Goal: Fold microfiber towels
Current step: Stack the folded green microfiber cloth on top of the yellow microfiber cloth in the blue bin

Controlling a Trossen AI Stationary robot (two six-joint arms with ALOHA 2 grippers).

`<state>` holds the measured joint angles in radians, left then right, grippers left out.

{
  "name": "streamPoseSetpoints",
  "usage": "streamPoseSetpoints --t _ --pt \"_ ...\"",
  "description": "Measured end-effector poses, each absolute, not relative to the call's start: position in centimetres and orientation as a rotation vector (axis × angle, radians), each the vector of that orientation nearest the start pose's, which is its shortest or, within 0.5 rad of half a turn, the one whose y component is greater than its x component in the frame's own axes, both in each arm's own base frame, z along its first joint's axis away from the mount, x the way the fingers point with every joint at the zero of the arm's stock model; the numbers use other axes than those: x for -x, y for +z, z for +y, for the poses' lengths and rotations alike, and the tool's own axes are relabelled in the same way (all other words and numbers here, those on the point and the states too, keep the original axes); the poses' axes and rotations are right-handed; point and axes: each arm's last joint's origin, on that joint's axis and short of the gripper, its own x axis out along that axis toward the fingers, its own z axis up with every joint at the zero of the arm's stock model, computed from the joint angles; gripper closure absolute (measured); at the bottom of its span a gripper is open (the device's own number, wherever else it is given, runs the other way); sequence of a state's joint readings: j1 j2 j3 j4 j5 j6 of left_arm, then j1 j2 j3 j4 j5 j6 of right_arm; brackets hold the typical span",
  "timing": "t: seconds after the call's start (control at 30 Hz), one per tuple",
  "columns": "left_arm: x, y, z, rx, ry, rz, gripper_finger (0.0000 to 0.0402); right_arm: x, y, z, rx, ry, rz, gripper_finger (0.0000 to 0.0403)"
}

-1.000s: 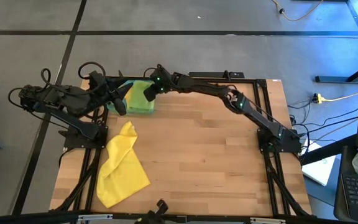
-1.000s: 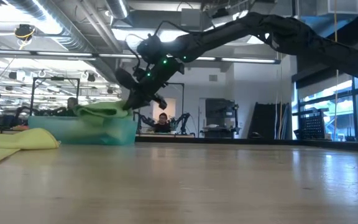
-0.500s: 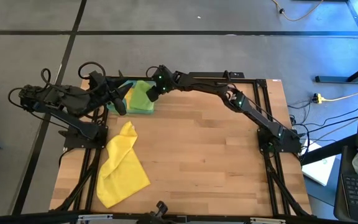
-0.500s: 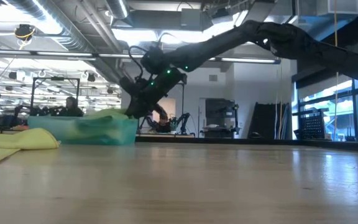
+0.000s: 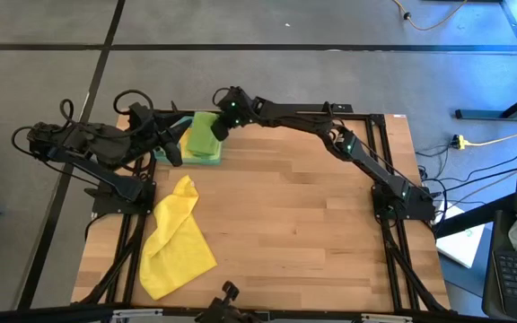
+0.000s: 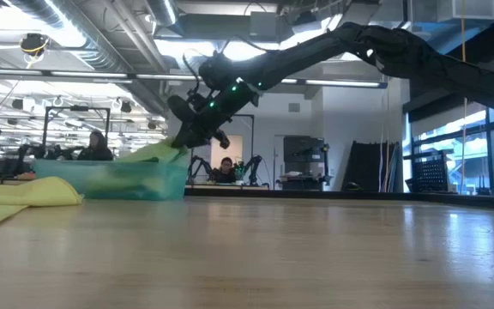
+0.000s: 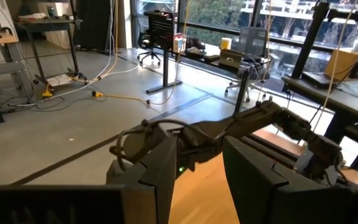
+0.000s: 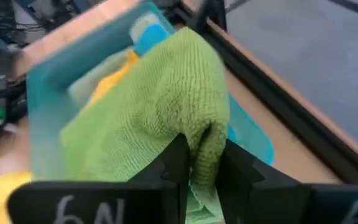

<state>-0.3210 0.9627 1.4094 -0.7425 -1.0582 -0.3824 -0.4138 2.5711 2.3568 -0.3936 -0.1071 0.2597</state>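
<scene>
Right gripper (image 8: 201,163) pinches a fold of the green towel (image 8: 148,118) over the tray (image 8: 253,140); it's limp and light, so you'd grip its edge.

The bright green towel (image 8: 160,106) is nubbly looped microfiber, matt and soft, bunching thickly where dark, smooth hard fingers (image 8: 169,168) pinch it. The tray (image 8: 55,81) looks like translucent teal plastic (slightly glossy). The worktop (image 5: 303,224) is pale jointed wood, satin-smooth. The yellow towel (image 5: 176,238) lies limp and matt.

Robotics lab: exposed ducts (image 6: 75,39), other robot rigs (image 6: 303,163)
</scene>
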Motion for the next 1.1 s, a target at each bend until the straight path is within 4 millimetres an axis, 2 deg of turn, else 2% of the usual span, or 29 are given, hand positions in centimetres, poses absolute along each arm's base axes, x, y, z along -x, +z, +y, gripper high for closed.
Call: streamPoseSetpoints --t 0.13,0.23,0.37,0.5,0.63,0.8,0.9,1.1 --pt "-14.3 45.5 -2.1 0.162 0.764 0.101 0.0276 -52.4 19.4 -22.6 -0.484 -0.244 0.592 0.0334" --pt "-14.3 45.5 -2.1 0.162 0.764 0.101 0.0276 -52.1 18.8 -22.4 -0.512 -0.192 0.651 0.0312" --pt "-14.3 45.5 -2.1 0.162 0.766 0.1 0.0276 -52.2 18.3 -22.1 -0.498 -0.223 0.681 0.0244" --pt "-14.3 45.5 -2.1 0.166 0.767 0.098 0.0276 -52.5 18.9 -22.4 -0.475 -0.288 0.606 0.0172" --pt "-14.3 45.5 -2.1 0.167 0.765 0.098 0.0276 -52.8 19.6 -22.8 -0.458 -0.287 0.529 0.0132" --pt "-14.3 45.5 -2.1 0.167 0.764 0.1 0.0276 -53.0 20.1 -22.8 -0.443 -0.282 0.49 0.0124" --pt "-14.3 45.4 -2.1 0.159 0.764 0.11 0.0276 -52.4 21.1 -23.0 -0.442 -0.312 0.505 0.0125" --pt "-13.9 43.9 -1.7 0.075 0.791 0.252 0.0276 -49.3 26.5 -23.7 -0.393 -0.378 0.548 0.0156"
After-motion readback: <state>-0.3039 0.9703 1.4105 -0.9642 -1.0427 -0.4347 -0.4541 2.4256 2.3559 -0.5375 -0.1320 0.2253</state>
